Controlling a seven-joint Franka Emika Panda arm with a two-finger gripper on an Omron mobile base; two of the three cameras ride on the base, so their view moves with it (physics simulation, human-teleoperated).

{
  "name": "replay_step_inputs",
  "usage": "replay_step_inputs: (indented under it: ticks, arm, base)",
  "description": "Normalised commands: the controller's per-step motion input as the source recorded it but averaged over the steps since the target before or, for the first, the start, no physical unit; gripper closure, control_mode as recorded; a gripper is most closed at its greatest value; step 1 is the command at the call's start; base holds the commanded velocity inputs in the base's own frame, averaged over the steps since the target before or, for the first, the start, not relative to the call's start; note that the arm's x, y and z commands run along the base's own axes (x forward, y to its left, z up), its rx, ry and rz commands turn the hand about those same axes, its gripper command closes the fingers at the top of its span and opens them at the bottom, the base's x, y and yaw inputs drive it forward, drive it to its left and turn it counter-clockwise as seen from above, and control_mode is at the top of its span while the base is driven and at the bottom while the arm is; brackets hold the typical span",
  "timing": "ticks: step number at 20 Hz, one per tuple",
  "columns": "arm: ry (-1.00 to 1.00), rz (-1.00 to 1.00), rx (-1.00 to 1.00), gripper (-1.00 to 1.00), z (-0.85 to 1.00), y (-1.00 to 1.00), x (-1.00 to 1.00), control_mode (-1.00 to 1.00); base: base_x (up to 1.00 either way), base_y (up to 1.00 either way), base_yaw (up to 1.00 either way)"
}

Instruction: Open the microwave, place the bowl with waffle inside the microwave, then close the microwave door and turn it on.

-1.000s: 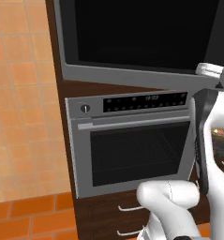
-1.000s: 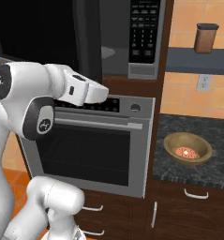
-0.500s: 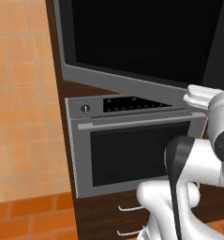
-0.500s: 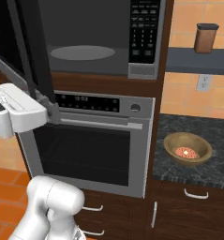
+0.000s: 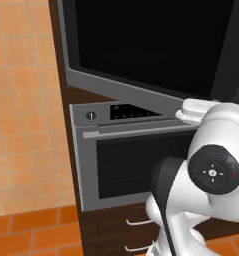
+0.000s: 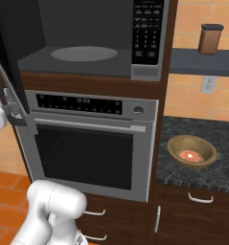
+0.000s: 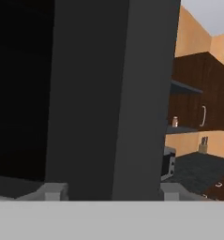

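On the dark worktop [image 6: 183, 136] right of the oven [image 6: 89, 143], near its front edge, we see the bowl with waffle [image 6: 191, 152] sitting untouched. Above the oven, the microwave [image 6: 94, 43] stands open, its cavity bare, the microwave door [image 5: 141, 47] swung wide to the left. Our gripper [image 7: 103, 192] sits at the door's edge, fingertips [image 7: 55, 191] spread apart, released and grasping nothing.

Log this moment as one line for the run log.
stage: door opening | microwave door: swung wide open | microwave: cavity empty | bowl with waffle: on counter | gripper: open, astride door edge
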Motion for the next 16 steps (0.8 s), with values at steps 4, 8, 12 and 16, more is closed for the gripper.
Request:
replay_step_inputs:
  ticks: [4, 8, 12, 16]
  arm:
    - [-0.07, -0.02, 0.0, -1.0, -0.15, 0.0, -0.39, -1.0]
    - [-0.06, -0.04, 0.0, -1.0, 0.14, 0.0, -0.8, -1.0]
    - [0.13, 0.09, 0.12, -1.0, 0.23, -0.34, -0.48, -1.0]
    - [0.12, 0.34, 0.34, -1.0, 0.02, -0.93, 0.34, -1.0]
  base:
    - [0.0, 0.0, 0.0]
    - [0.0, 0.0, 0.0]
    - [0.0, 0.0, 0.0]
    - [0.0, 0.0, 0.0]
